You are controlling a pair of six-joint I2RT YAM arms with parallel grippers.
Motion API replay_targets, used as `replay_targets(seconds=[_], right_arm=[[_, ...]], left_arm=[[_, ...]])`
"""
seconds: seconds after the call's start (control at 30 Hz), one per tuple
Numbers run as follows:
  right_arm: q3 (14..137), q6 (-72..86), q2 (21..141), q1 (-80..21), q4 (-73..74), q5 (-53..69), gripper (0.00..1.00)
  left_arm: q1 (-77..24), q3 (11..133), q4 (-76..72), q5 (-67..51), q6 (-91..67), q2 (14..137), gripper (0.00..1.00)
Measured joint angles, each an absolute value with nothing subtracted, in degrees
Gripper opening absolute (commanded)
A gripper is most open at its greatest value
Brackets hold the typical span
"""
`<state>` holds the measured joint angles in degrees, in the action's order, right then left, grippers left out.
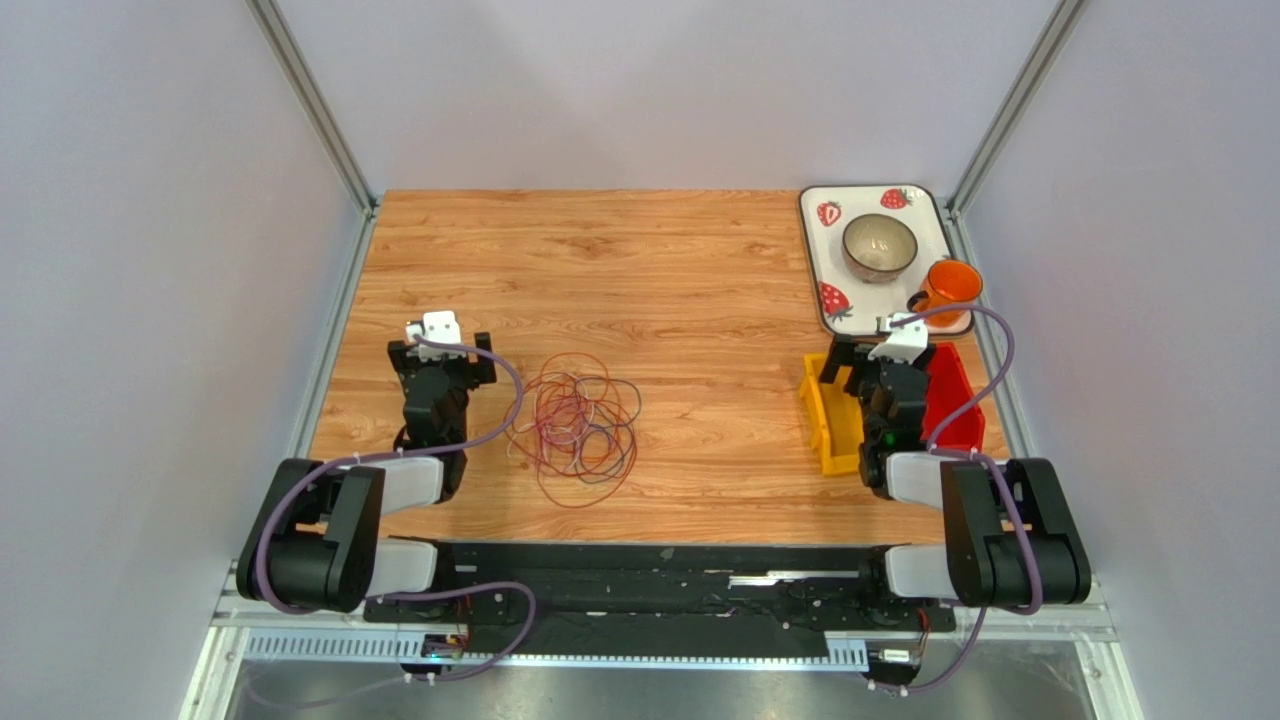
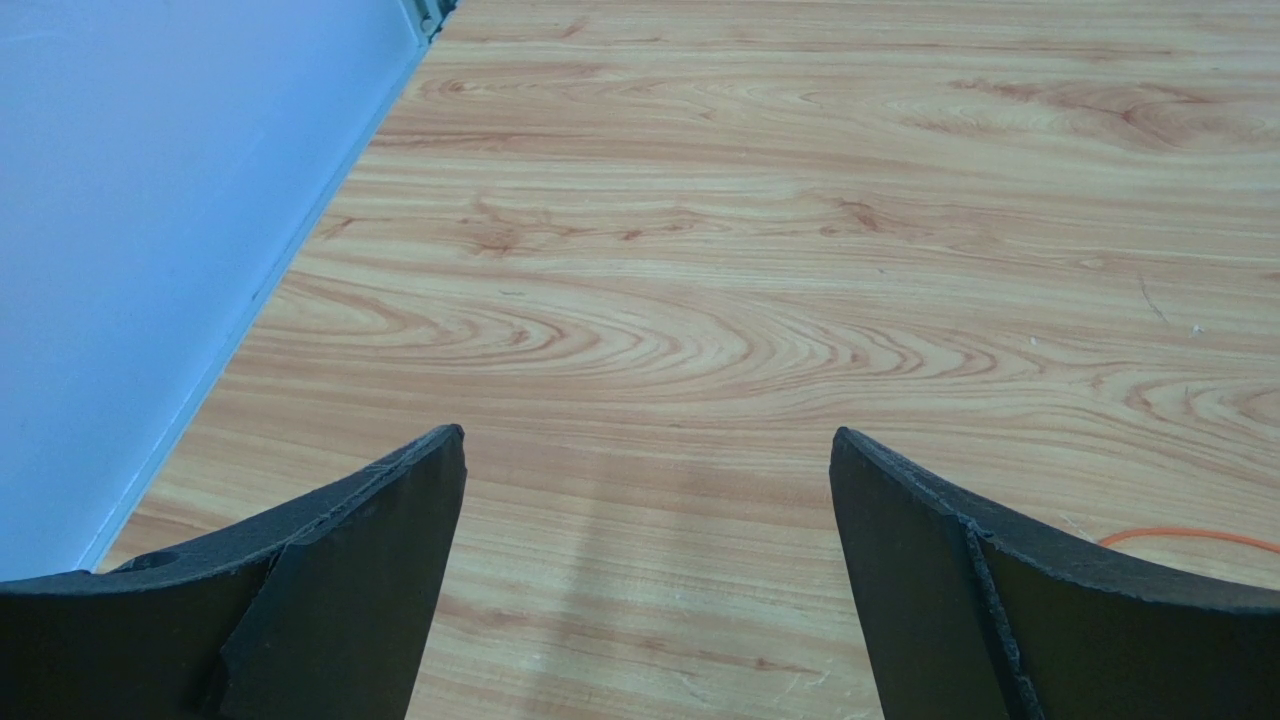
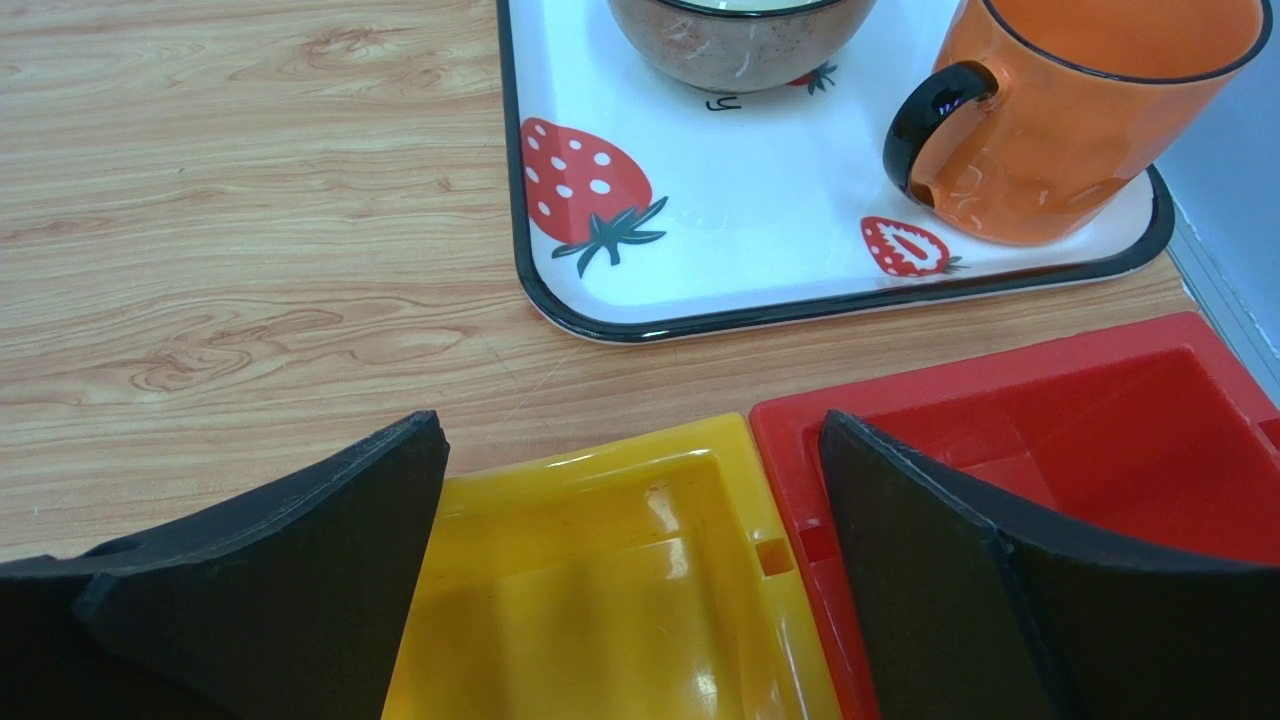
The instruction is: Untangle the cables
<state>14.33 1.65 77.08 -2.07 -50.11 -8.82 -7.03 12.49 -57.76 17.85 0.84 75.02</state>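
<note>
- Cables [image 1: 576, 428] lie in one loose heap of red, orange, dark and pale loops on the table [image 1: 706, 285], crossing one another, and neither arm touches them.
- Just left of the heap, the left jaws stand spread wide and grasp nothing. Their wrist view shows bare wood and only a sliver of orange wire [image 2: 1187, 536] at its right edge.
- The step in hand, as I judge it, is the first reach: turn the left jaws toward the heap and pinch one outer loop lying on top, not a bunch.
- Draw that loop slowly up and away from the heap, since wire this thin probably snags and drags its neighbours.
- Well right of the heap, the right jaws hang released and empty above the yellow bin [image 1: 822, 420] and red bin [image 1: 954, 393]. They would serve best brought across to pin the rest of the heap while the left pulls.
</note>
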Motion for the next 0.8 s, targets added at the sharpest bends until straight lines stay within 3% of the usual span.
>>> replay_targets(seconds=[0.13, 0.23, 0.37, 0.53, 0.7, 0.8], right_arm=[[14.33, 1.78, 76.60, -2.57, -49.54, -9.96, 1.00], [17.41, 2.46, 71.35, -3.46, -38.85, -12.97, 1.00], [28.91, 4.91, 59.13, -3.70, -18.94, -14.09, 1.00], [45.84, 9.39, 52.12, -3.73, -2.33, -7.97, 1.00], [52.58, 23.92, 53.34, -3.88, 2.68, 2.63, 0.99], [54.48, 28.40, 59.27, -8.56, 4.45, 5.30, 1.00]], left_arm=[[-7.03, 12.49, -57.76, 17.85, 0.84, 75.02, 0.99], [-6.98, 12.53, -57.76, 17.74, 0.82, 75.02, 0.99], [-6.28, 12.62, -57.67, 16.62, 0.82, 75.02, 0.99], [-6.13, 12.82, -56.58, 16.51, 0.80, 74.28, 0.99], [-6.76, 21.15, -34.54, 13.32, -2.04, 60.31, 0.99], [-7.22, 29.61, -25.04, 17.85, -18.41, 55.68, 0.95]])
